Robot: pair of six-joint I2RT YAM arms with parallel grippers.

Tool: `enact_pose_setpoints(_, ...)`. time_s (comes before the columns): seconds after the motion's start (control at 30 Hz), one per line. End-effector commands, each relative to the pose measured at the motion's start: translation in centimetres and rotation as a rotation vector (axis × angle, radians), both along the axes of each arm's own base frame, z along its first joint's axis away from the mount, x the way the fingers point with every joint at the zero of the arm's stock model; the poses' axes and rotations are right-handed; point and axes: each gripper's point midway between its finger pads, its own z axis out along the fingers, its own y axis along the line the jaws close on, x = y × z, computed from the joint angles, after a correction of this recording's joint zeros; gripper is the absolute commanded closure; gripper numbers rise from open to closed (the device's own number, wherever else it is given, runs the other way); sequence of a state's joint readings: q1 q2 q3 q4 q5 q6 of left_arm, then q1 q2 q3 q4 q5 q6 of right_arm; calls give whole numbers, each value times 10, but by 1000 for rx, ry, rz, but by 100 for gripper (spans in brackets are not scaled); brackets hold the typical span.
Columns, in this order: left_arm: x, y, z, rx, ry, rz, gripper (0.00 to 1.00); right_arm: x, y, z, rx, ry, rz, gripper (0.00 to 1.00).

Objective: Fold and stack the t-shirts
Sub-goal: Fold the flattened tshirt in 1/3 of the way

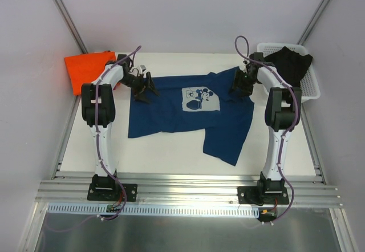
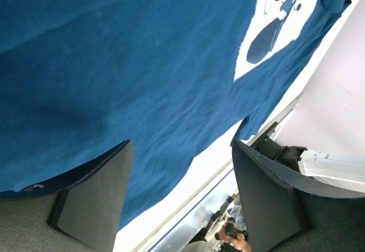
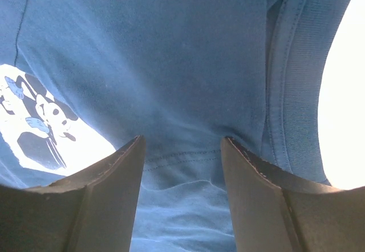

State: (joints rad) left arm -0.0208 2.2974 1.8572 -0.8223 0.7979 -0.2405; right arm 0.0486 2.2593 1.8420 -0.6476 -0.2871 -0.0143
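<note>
While the navy t-shirt point(image 1: 188, 118) lay spread mid-frame, left gripper point(image 1: 145, 90) and right gripper point(image 1: 239, 85) stood wide-jawed at its upper corners, apparently positioned for a fold grasp.

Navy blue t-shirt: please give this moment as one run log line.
navy blue cloth t-shirt: on table | left gripper: open over it | right gripper: open over it
</note>
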Motion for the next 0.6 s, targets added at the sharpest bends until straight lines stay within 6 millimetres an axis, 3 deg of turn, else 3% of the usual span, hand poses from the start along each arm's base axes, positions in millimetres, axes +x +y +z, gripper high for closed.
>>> enact_pose_setpoints(0.0, -3, 1, 35, 20, -83, -20, 30, 6, -1, 32, -24, -67, 16, 41)
enact_pose_setpoints(0.07, -1, 4, 42, 38, -113, -20, 29, 3, 0, 47, -28, -92, 25, 41)
enact_pose_setpoints(0.1, -2, 5, 45, 41, -119, -21, 29, 1, 2, 64, -33, -125, 33, 41)
enact_pose_setpoints(0.2, -3, 12, 51, 86, -151, -22, 28, -15, 4, 83, -61, -133, 42, 41)
enact_pose_setpoints(0.23, -3, 15, 58, 110, -181, -28, 28, -22, 6, 101, -60, -160, 45, 41)
enact_pose_setpoints(0.3, -3, 22, 69, 160, -228, -25, 28, -46, 15, 101, -59, -122, 74, 41)
enact_pose_setpoints(0.33, -4, 25, 72, 179, -247, -30, 28, -57, 18, 115, -54, -140, 77, 40)
enact_pose_setpoints(0.4, -5, 34, 84, 234, -289, -20, 29, -86, 24, 104, -44, -75, 93, 39)
enact_pose_setpoints(0.53, -26, 48, 85, 315, -282, -51, 36, -148, 42, 111, 2, -20, 150, 39)
enact_pose_setpoints(0.57, -33, 49, 83, 319, -272, -63, 37, -174, 43, 95, 18, 57, 159, 39)
